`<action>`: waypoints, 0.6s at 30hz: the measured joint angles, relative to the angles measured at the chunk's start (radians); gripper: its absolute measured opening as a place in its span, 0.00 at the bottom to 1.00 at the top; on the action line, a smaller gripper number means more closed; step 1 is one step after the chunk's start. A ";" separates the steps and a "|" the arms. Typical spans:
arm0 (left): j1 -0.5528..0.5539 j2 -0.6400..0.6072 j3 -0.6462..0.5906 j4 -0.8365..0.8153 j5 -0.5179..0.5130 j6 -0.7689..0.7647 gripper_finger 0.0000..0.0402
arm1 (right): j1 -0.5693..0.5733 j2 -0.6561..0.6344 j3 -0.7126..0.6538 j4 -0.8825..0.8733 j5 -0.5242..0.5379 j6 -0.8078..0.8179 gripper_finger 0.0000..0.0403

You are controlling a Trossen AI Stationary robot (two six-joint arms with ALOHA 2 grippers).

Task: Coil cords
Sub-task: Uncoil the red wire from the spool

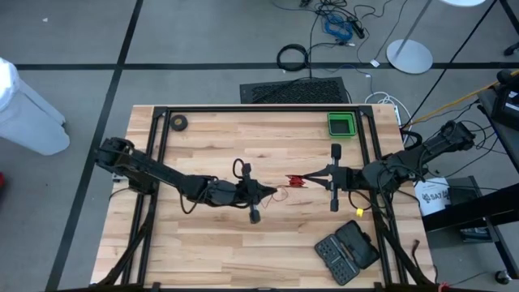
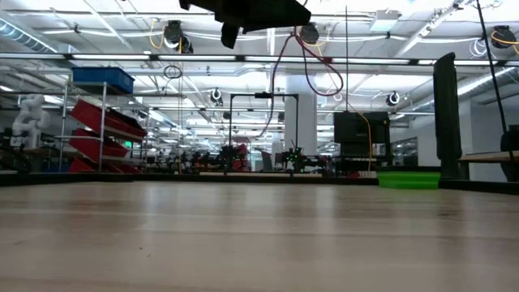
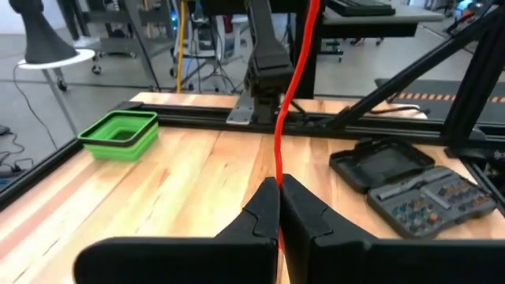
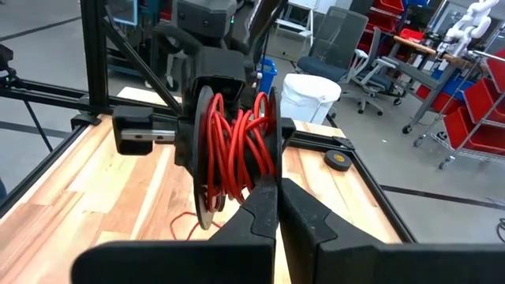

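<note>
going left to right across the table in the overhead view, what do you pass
small black roll → left gripper, shut on red cord → black reel, held by the shut right gripper → green tray

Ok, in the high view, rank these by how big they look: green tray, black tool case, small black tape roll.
1. Black tool case, clearly the largest.
2. Green tray, noticeably smaller.
3. Small black tape roll, the smallest.
All rest on the table, seen from straight above, so nearness hardly skews this.
</note>
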 joint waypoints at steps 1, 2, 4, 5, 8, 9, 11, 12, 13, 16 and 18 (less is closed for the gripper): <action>-0.003 -0.003 -0.001 -0.009 -0.008 0.000 0.00 | 0.000 0.000 0.000 0.000 0.000 0.001 0.00; -0.005 -0.004 -0.001 -0.005 -0.010 0.000 0.00 | 0.000 0.000 0.000 0.000 0.000 0.001 0.00; -0.010 -0.006 -0.001 -0.006 -0.022 0.000 0.00 | 0.000 0.000 0.000 -0.002 0.000 0.001 0.00; -0.012 -0.010 -0.001 -0.011 -0.025 0.001 0.00 | 0.000 0.000 0.000 -0.002 0.000 0.001 0.00; -0.015 -0.017 -0.001 -0.007 -0.032 0.001 0.00 | 0.000 0.000 0.000 -0.005 0.000 0.001 0.00; -0.016 -0.024 -0.001 -0.015 -0.033 0.001 0.00 | 0.000 0.000 0.000 -0.009 0.000 0.001 0.00; -0.021 -0.034 -0.001 -0.020 -0.037 0.001 0.00 | 0.000 0.000 0.000 -0.009 0.000 0.001 0.00; -0.024 -0.042 -0.001 -0.022 -0.040 0.002 0.00 | 0.000 0.000 0.000 -0.009 0.000 0.001 0.00; -0.028 -0.053 -0.001 -0.031 -0.041 0.002 0.00 | 0.000 0.000 0.000 -0.009 0.000 0.001 0.00; -0.040 -0.079 0.000 -0.039 -0.042 0.002 0.00 | 0.000 0.000 0.000 -0.009 0.000 0.002 0.00; -0.049 -0.094 0.000 -0.037 -0.048 0.002 0.00 | 0.000 0.000 0.000 -0.010 0.000 0.001 0.00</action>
